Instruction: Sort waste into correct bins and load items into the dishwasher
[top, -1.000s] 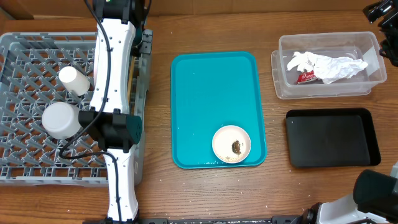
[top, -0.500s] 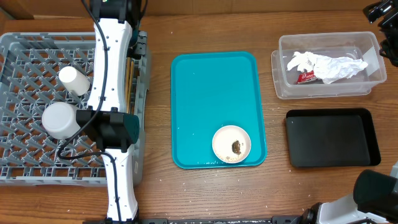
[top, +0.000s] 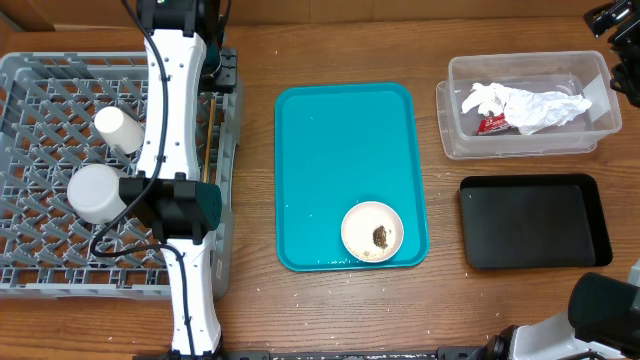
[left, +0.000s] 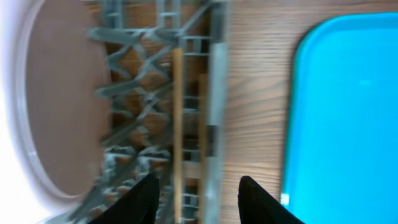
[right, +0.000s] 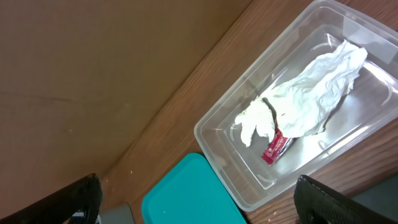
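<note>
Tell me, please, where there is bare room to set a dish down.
The teal tray is bare except the corner nearest the black tray, where the plate sits. The black tray itself is bare throughout. The clear tub is crowded with white paper and a red wrapper.

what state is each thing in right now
left gripper: partly open, empty
right gripper: open, empty
chopsticks: lying in rack
cup: in rack
bowl: in rack
plate: on teal tray, lump on it
tub: holds paper and wrapper
black tray: empty
</note>
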